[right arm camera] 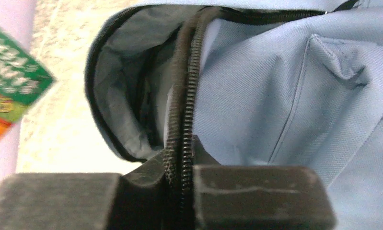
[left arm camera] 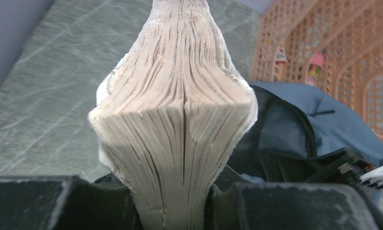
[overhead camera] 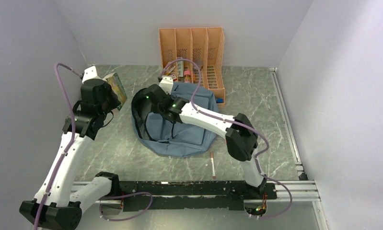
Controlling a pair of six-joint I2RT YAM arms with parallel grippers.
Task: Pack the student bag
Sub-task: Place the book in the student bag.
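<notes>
The student bag (overhead camera: 189, 132), dusty-blue with black zip trim, lies mid-table with its mouth agape toward the left. My right gripper (overhead camera: 150, 99) is at that mouth. In the right wrist view it (right arm camera: 182, 165) is shut on the bag's black zip edge (right arm camera: 185, 96), and the pale lining of the bag (right arm camera: 285, 86) shows behind. Left of the bag and above the table, my left gripper (overhead camera: 109, 99) is shut on a thick paperback book (overhead camera: 116, 87). Its fanned page edges (left arm camera: 179, 105) fill the left wrist view, squeezed at the base of my left gripper (left arm camera: 172, 196).
An orange slotted file organizer (overhead camera: 191, 48) stands against the back wall with small items inside it. A pen (overhead camera: 212, 164) lies on the table in front of the bag. A metal rail (overhead camera: 286, 120) runs along the right side.
</notes>
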